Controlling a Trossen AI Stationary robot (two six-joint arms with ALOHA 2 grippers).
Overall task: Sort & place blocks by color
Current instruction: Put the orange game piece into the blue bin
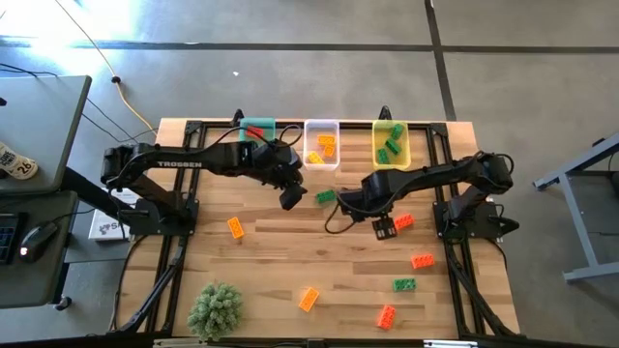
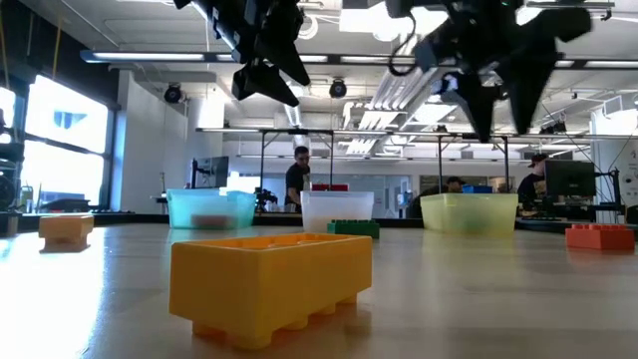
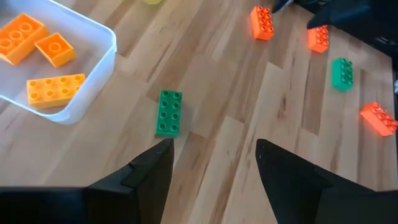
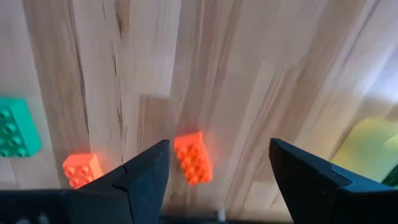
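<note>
Blocks lie scattered on the wooden table. A green block (image 1: 326, 196) lies flat just beyond my left gripper (image 1: 289, 200), which hovers open above the table; in the left wrist view the green block (image 3: 168, 112) shows ahead of the open gripper (image 3: 214, 143). My right gripper (image 1: 384, 230) is open and raised beside an orange-red block (image 1: 404, 221); that block (image 4: 193, 157) shows between the spread fingers of the right gripper (image 4: 217, 143), lower down on the table. In the low view both grippers hang well above the tabletop.
Three bins stand along the far edge: teal (image 1: 256, 129), white (image 1: 321, 155) holding yellow and orange blocks, and yellow (image 1: 391, 155) holding green blocks. Loose blocks: orange (image 1: 236, 228), orange (image 1: 309, 299), red-orange (image 1: 422, 260), green (image 1: 404, 284), red-orange (image 1: 387, 315), green, red-orange. A small plant (image 1: 215, 309) sits at the near left.
</note>
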